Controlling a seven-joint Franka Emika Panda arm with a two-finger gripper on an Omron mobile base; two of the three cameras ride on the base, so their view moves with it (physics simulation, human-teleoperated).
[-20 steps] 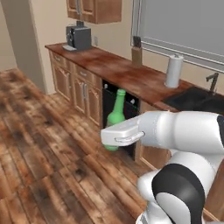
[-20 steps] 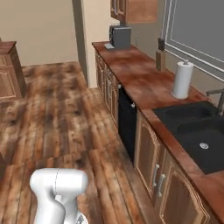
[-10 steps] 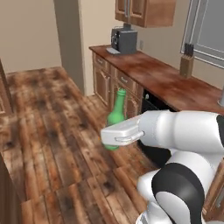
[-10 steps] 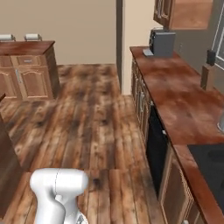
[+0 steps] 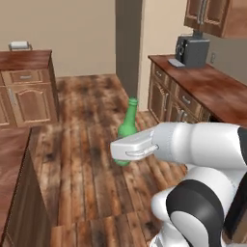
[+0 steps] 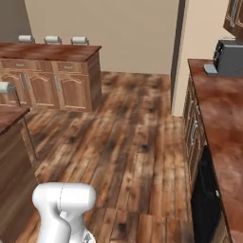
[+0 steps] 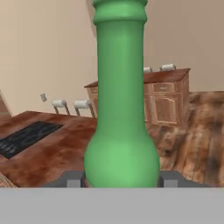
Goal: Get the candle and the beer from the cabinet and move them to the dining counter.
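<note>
Home kitchen, rendered. Plank wood floor (image 6: 128, 137) across centre frame; brown panelled base cabinets (image 6: 52, 88) with reddish wood tops at upper left; wall cabinet (image 5: 214, 17) at upper right above a grey appliance (image 5: 193, 50); black cooktop (image 7: 24, 136) set into counter at lower left.

Beige walls (image 6: 104, 28), wood-plank floor (image 6: 128, 128), brown base cabinets (image 6: 52, 83).

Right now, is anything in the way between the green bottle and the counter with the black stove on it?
Nothing visible blocks it. The hand holds the beer upright, and in the hand view the dining counter with its cooktop lies just beyond and to the left, with open air between them.
</note>
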